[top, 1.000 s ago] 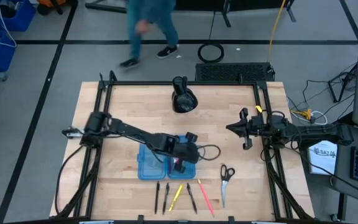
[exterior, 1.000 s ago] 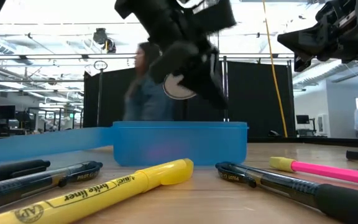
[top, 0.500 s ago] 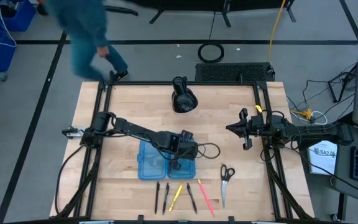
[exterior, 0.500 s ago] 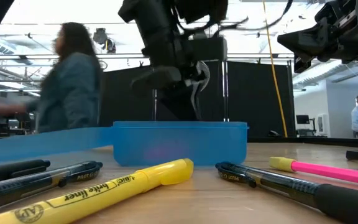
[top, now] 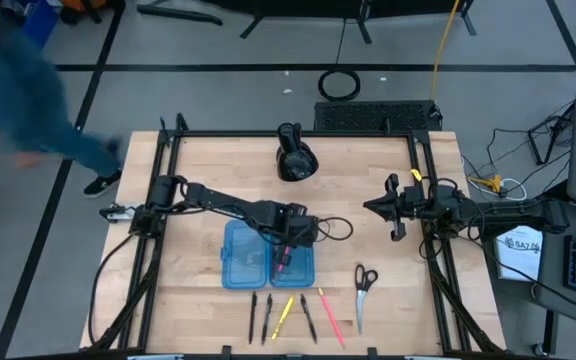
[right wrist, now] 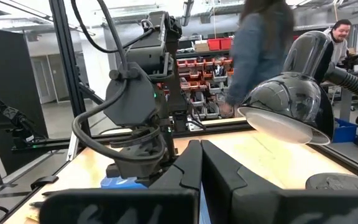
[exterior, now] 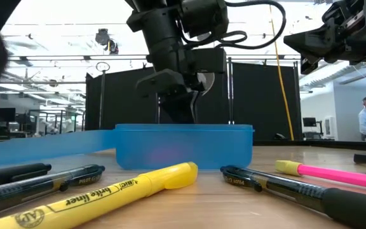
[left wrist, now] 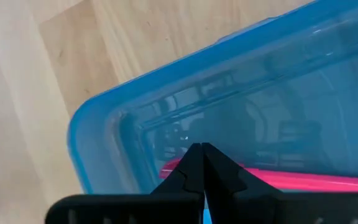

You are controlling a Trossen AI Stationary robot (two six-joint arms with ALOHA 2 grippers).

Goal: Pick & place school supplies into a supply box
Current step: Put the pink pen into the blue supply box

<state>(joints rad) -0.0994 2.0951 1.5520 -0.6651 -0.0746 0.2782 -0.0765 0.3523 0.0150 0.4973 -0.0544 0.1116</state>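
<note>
The translucent blue supply box (top: 243, 266) lies open near the table's middle, both halves flat on the wood. A pink pen (top: 282, 262) lies in its right half and also shows in the left wrist view as the pink pen (left wrist: 303, 182). My left gripper (top: 285, 244) hangs shut just above that half's far end, over the box floor. Several pens and highlighters (top: 288, 316) lie in a row by the near edge, with scissors (top: 364, 290) to their right. My right gripper (top: 370, 207) waits shut at the right, above the table.
A black lamp-like object (top: 296, 155) stands near the far edge. In the low view a yellow highlighter (exterior: 119, 191), a pink one (exterior: 335, 173) and black pens (exterior: 278, 184) lie in front of the box (exterior: 183, 146). A person (top: 28, 110) moves past the table's far left corner.
My left gripper has drawn back a little toward the far edge and turned about, uncovering the pink pen in the box's right half. The person beyond the table has walked from behind its far edge to its left.
</note>
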